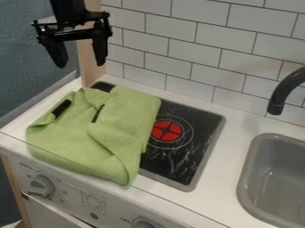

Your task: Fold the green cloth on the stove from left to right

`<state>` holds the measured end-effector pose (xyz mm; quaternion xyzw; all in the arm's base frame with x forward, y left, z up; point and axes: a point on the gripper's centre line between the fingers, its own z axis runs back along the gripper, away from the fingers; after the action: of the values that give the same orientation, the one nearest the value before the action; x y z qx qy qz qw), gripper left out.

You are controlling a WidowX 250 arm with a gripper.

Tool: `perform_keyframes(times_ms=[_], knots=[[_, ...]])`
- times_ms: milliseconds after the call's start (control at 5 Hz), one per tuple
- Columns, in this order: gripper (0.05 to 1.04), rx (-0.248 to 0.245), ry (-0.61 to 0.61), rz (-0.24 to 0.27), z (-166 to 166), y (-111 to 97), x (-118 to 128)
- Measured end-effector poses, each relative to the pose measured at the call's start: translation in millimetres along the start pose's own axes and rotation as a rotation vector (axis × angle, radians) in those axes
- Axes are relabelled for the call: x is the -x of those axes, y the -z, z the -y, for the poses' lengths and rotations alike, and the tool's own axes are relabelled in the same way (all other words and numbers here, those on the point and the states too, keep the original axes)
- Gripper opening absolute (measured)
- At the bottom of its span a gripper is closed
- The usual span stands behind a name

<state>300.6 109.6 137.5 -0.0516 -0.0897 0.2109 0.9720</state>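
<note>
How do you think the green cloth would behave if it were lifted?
The cloth looks floppy: its loose folds suggest it would sag and open out. Its matte, fuzzy surface suggests it would hardly slip. Thin-looking edges hint that it is light for its size.

Cam's up in front of the stove (182, 165), pretty close. Slants down over it toward the tiled wall (195, 33) behind.

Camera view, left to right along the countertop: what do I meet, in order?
Green cloth → red burner spot → grey sink.
</note>
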Motion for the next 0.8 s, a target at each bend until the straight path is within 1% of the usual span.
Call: perform_keyframes(times_ms=[200, 400, 600, 800], knots=[[0.999, -0.002, -0.001, -0.031, 0, 8, 4], [0.999, -0.001, -0.014, -0.014, -7, 19, 1], [0.999, -0.047, -0.091, -0.003, -40, 32, -5], [0.999, -0.081, -0.114, -0.004, -54, 45, -8]])
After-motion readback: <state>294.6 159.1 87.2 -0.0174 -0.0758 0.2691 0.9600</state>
